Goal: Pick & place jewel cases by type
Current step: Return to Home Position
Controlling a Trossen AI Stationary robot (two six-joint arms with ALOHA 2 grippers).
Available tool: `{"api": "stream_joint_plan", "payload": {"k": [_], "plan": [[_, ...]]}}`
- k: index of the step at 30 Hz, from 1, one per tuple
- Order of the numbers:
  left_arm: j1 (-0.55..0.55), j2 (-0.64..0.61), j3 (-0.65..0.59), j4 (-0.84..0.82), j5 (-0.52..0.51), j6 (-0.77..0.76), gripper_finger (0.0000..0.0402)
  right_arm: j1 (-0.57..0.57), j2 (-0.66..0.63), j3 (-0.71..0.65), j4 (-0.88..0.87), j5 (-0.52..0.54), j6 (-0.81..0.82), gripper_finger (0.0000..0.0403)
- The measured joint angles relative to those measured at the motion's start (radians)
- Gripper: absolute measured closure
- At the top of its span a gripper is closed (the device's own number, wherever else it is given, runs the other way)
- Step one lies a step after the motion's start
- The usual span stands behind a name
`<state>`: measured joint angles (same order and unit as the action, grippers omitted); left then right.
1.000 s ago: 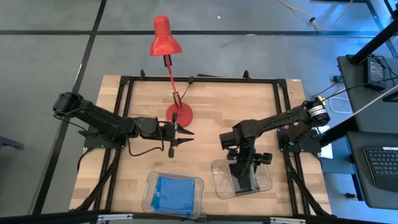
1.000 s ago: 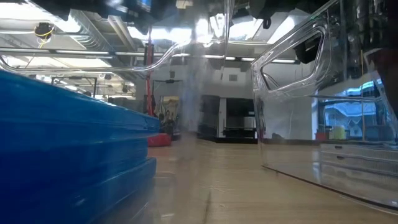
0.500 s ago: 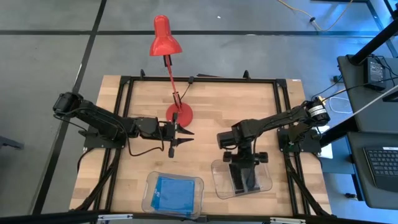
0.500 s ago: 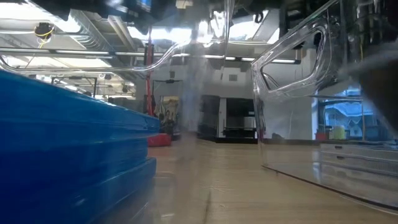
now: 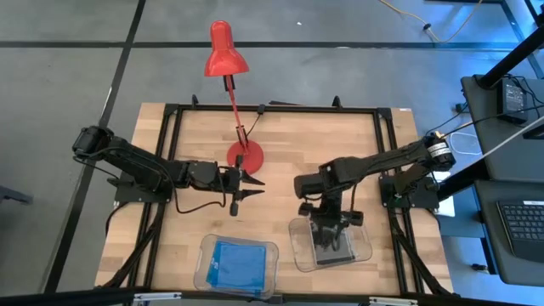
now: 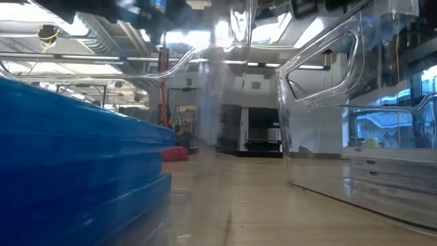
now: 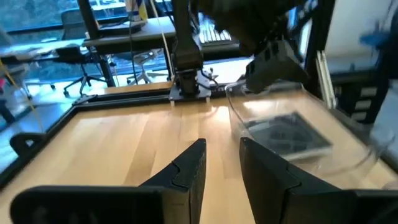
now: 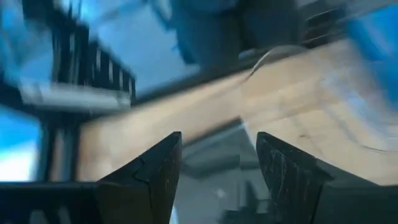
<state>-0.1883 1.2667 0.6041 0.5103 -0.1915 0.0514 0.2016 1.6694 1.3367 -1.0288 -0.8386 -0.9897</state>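
The right gripper (image 8: 217, 138) is seen with its fingers about half open, and nothing is held between them. It is hung well above the right tray (image 5: 367, 248), at the near right of the table (image 5: 289, 136). The dark jewel cases (image 7: 287, 132) are laid flat inside that tray. The blue jewel cases (image 5: 237, 259) are stacked in the left tray (image 5: 204, 274), at the near side too. Each colour is put in its own tray, so the sorting looks done, and no case is seen loose on the wood. The left gripper (image 5: 257, 188) is parked mid-table beside the red lamp base (image 5: 245, 155), with its fingers a little apart and empty, likely so the trays are not blocked. No writing or label can be read on anything
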Motion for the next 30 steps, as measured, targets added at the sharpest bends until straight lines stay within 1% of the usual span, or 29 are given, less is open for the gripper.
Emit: {"api": "stream_joint_plan", "payload": {"k": [2, 3, 4, 7, 9, 10, 11, 12, 13, 15, 17, 18, 19, 20, 21, 23, 25, 27, 29, 30], "plan": [[0.000, -0.008, 0.000, 0.003, -0.009, -0.062, 0.0307, -0.011, -0.026, 0.038, -0.001, -0.031, 0.139, 0.0192], [0.000, -0.019, -0.001, 0.001, -0.017, -0.092, 0.0308, -0.018, -0.046, 0.042, -0.007, -0.058, 0.171, 0.0192], [0.000, -0.033, 0.000, -0.008, -0.017, -0.105, 0.0309, -0.025, -0.069, 0.037, -0.009, -0.089, 0.193, 0.0192], [0.000, -0.112, 0.000, -0.120, -0.016, -0.117, 0.0310, -0.045, -0.150, -0.016, -0.005, -0.209, 0.200, 0.0192], [0.000, -0.179, 0.000, -0.199, -0.016, -0.140, 0.0309, -0.063, -0.214, -0.077, 0.057, -0.279, 0.201, 0.0192], [0.000, -0.214, 0.000, -0.227, -0.016, -0.148, 0.0308, -0.073, -0.246, -0.111, 0.118, -0.289, 0.216, 0.0192], [0.000, -0.241, 0.000, -0.243, -0.017, -0.151, 0.0307, -0.088, -0.278, -0.145, 0.185, -0.277, 0.264, 0.0192], [0.000, -0.265, -0.002, -0.252, -0.016, -0.152, 0.0307, -0.104, -0.307, -0.179, 0.262, -0.229, 0.345, 0.0192], [0.000, -0.289, -0.014, -0.254, -0.016, -0.149, 0.0307, -0.117, -0.335, -0.214, 0.344, -0.139, 0.443, 0.0192], [0.002, -0.323, -0.037, -0.251, -0.016, -0.138, 0.0307, -0.141, -0.392, -0.280, 0.489, 0.150, 0.652, 0.0192], [0.014, -0.361, -0.077, -0.251, -0.015, -0.132, 0.0309, -0.161, -0.448, -0.350, 0.603, 0.438, 0.793, 0.0192], [0.022, -0.381, -0.101, -0.253, -0.016, -0.135, 0.0309, -0.172, -0.476, -0.388, 0.665, 0.539, 0.841, 0.0192], [0.031, -0.400, -0.129, -0.250, -0.016, -0.142, 0.0310, -0.186, -0.506, -0.427, 0.719, 0.605, 0.878, 0.0192], [0.043, -0.423, -0.160, -0.243, -0.011, -0.146, 0.0310, -0.200, -0.535, -0.467, 0.770, 0.643, 0.917, 0.0192], [0.056, -0.455, -0.195, -0.244, 0.003, -0.156, 0.0310, -0.212, -0.562, -0.505, 0.816, 0.659, 0.960, 0.0192], [0.083, -0.525, -0.263, -0.195, 0.039, -0.180, 0.0309, -0.235, -0.611, -0.582, 0.859, 0.660, 1.074, 0.0192], [0.113, -0.611, -0.336, -0.156, 0.067, -0.185, 0.0307, -0.245, -0.640, -0.652, 0.859, 0.660, 1.112, 0.0192], [0.141, -0.687, -0.402, -0.143, 0.069, -0.193, 0.0307, -0.256, -0.667, -0.719, 0.861, 0.677, 1.121, 0.0192], [0.169, -0.755, -0.456, -0.142, 0.048, -0.223, 0.0308, -0.261, -0.693, -0.768, 0.900, 0.741, 1.165, 0.0192], [0.183, -0.787, -0.476, -0.146, 0.037, -0.233, 0.0309, -0.261, -0.709, -0.789, 0.917, 0.804, 1.180, 0.0192]]}}
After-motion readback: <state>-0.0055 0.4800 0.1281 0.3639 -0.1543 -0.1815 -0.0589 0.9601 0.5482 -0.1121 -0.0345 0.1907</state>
